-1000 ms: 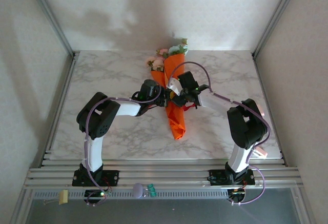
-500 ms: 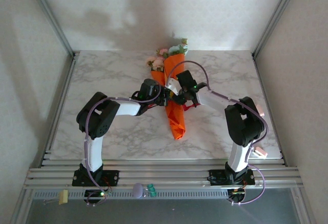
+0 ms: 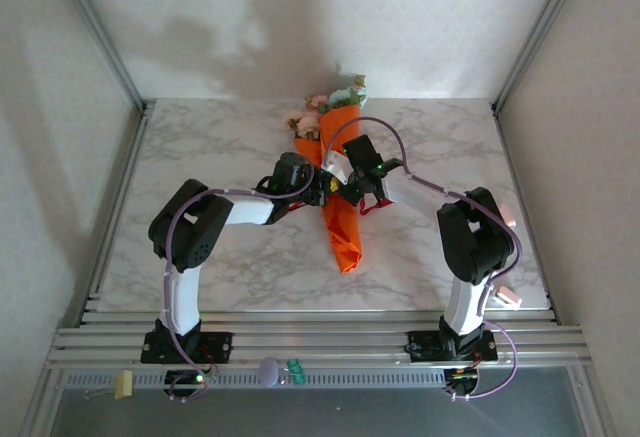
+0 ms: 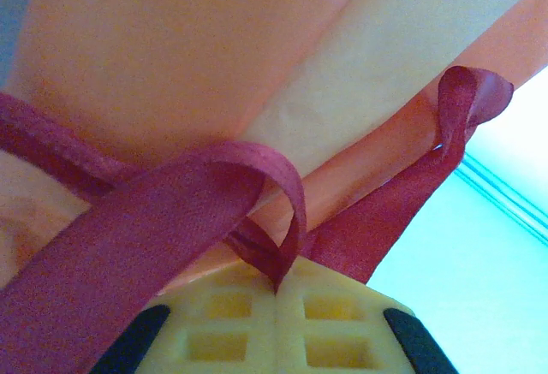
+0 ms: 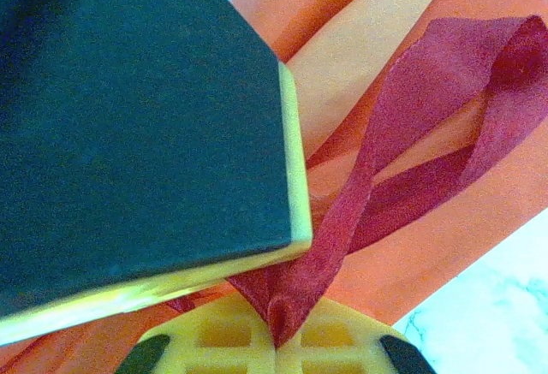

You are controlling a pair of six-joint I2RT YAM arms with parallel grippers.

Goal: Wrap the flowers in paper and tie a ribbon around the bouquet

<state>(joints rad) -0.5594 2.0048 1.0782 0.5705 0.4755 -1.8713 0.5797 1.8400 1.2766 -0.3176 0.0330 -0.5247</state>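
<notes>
Right end effector, earlier agape, now tight on the ribbon, slightly closer in over the bouquet.

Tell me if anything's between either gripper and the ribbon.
Nothing visible does. The left gripper and the right gripper are each shut on the ribbon, pinching it close to the orange paper.

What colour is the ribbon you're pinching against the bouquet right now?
Dark red ribbon, clearest in the right wrist view, against the orange paper.
</notes>
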